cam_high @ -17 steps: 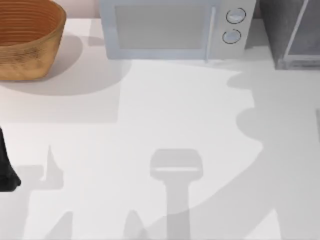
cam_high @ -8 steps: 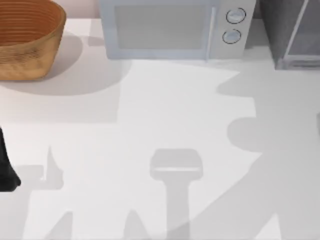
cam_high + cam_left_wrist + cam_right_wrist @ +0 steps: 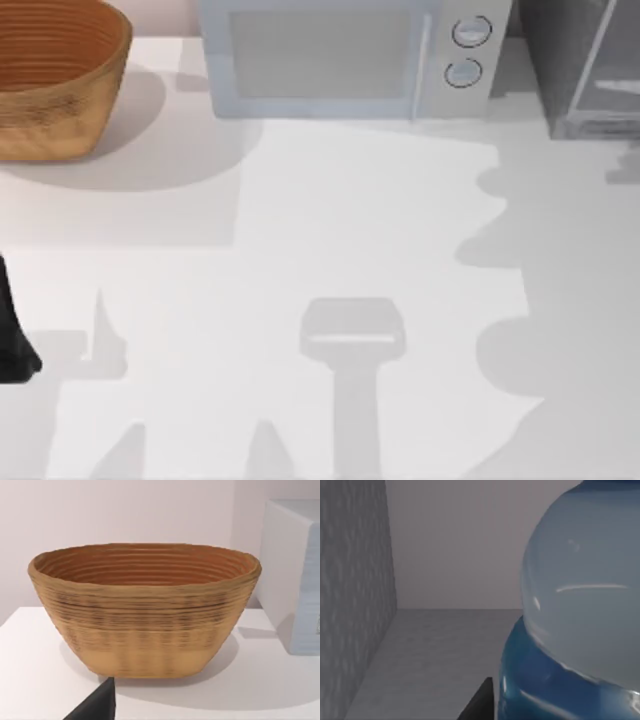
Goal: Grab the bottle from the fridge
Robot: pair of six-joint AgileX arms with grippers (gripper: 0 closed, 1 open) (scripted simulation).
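Bottle (image 3: 580, 605) seen close up inside the fridge (image 3: 585, 70), standing on its grey floor.
Right gripper's finger spread cannot be told; the left arm (image 3: 12, 335) is parked at the table's (image 3: 330, 220) left edge.

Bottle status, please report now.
Right gripper inside fridge, beside bottle, not seen gripping. Left arm parked at table's left edge. Nothing seen blocking.

A white table (image 3: 330, 230) carries 3 things along the frame's top edge: a woven basket (image 3: 55, 75) upper left, a microwave (image 3: 345, 55) top centre, the fridge (image 3: 585, 65) upper right.
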